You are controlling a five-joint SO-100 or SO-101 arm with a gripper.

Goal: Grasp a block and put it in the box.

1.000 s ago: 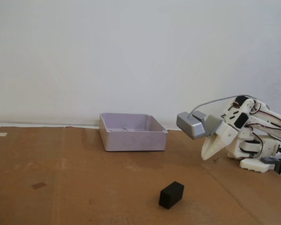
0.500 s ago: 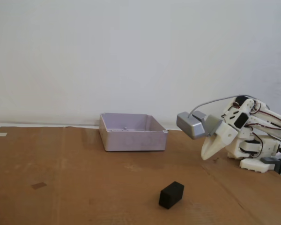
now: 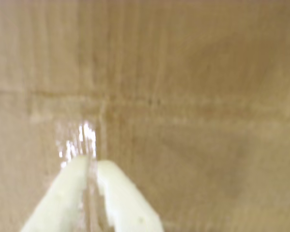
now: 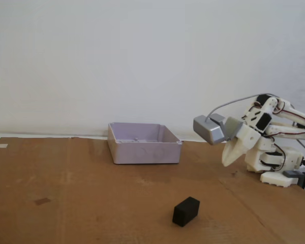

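Over on the right of the fixed view, the gripper (image 4: 226, 161) hangs above the cardboard (image 4: 91, 203), fingers pressed together, holding nothing.
Block (image 4: 186, 211) sits alone near the front edge, well apart from the box (image 4: 144, 144) further back; wrist view shows only blurry cardboard.

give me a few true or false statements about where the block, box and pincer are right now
1. The black block lies on the cardboard, outside the box. True.
2. The pincer is shut on the block. False: it holds nothing and hangs well to the right of the block in the fixed view.
3. The box looks empty. True.
4. The block shows in the wrist view. False: only cardboard and the pincer's pale fingers show there.
5. The pincer hangs directly over the box. False: it is to the right of it.
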